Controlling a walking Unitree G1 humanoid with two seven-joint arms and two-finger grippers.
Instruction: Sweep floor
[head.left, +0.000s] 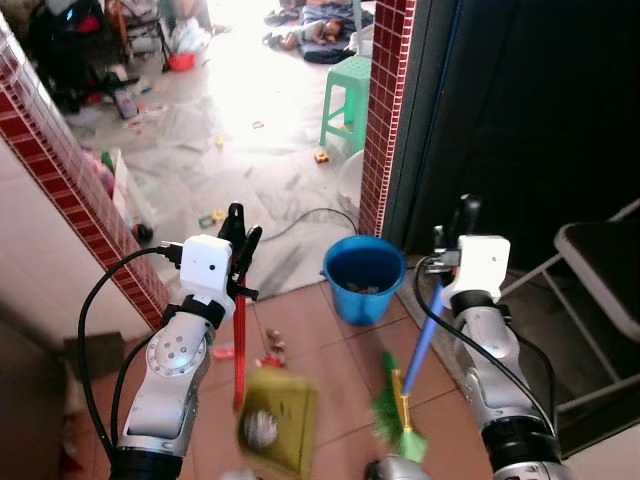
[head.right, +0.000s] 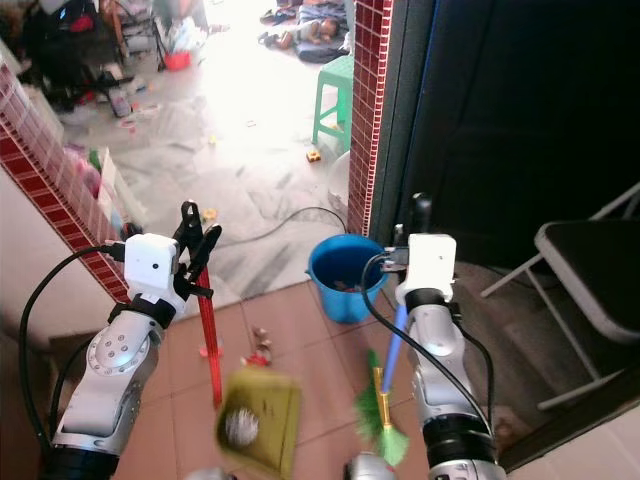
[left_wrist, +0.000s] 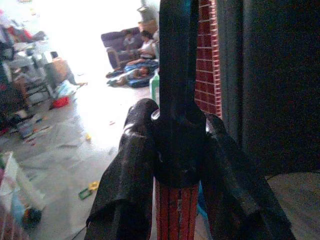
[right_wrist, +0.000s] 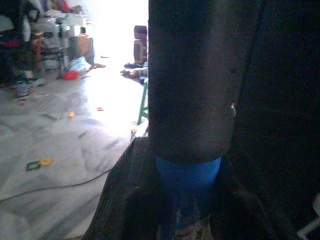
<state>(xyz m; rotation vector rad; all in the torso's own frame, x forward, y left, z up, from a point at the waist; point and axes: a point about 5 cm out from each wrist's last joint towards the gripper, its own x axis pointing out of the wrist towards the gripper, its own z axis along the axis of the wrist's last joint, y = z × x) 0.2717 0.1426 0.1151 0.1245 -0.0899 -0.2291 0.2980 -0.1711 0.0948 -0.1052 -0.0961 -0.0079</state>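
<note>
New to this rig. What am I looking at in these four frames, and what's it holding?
It is a humanoid robot with two silver arms, each ending in a two-fingered black claw. The two wide pictures come from a stereo camera on its head, looking down and forward. The two close pictures come from cameras on each wrist, looking along the fingers.

The left claw is shut on the red handle of an olive dustpan. The right claw is shut on the blue handle of a green broom.

On the tiled floor stand a blue bucket and small litter. Further off are a black cable, a green plastic stool and, on the right, a folding chair.
</note>
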